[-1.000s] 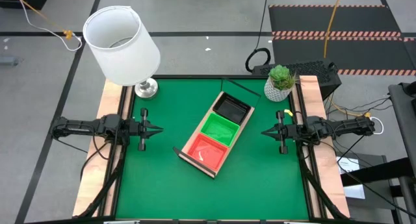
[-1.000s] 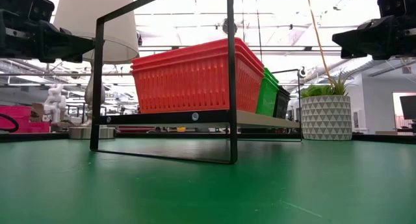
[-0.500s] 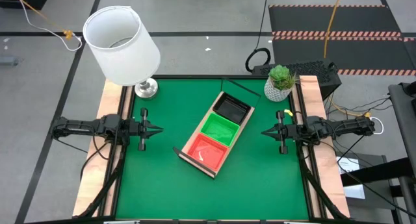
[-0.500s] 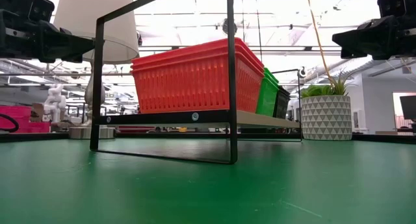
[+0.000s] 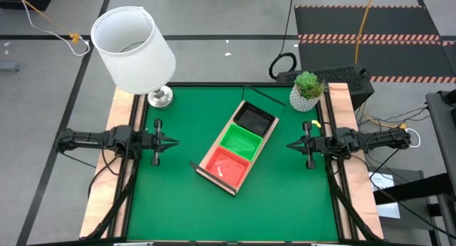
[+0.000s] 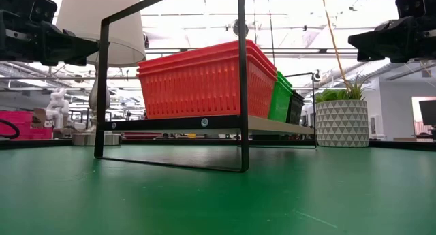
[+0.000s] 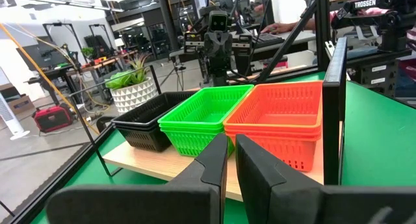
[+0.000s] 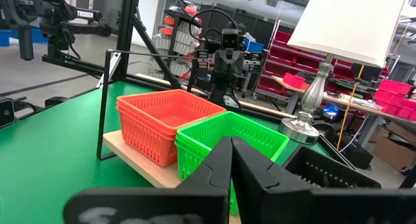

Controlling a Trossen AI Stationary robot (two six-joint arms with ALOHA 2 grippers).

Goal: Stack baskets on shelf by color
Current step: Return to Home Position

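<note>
The shelf (image 5: 201, 172), a light-wood board in a thin dark frame, stands slantwise in the middle of the green mat. On it sit three stacks of baskets in a row: orange-red (image 5: 226, 165) at the near end, bright green (image 5: 240, 141) in the middle, black (image 5: 254, 118) at the far end. They also show in the low view, orange-red (image 6: 197, 82) in front. My left gripper (image 5: 171, 141) hovers shut and empty at the mat's left edge, pointing at the shelf. My right gripper (image 5: 290, 144) hovers shut and empty at the right edge.
A lamp with a white shade (image 5: 133, 46) stands at the far left corner. A potted plant (image 5: 308, 89) in a white pot stands at the far right corner. Wooden rails (image 5: 114, 167) run along both sides of the mat. Green mat lies open near the front edge.
</note>
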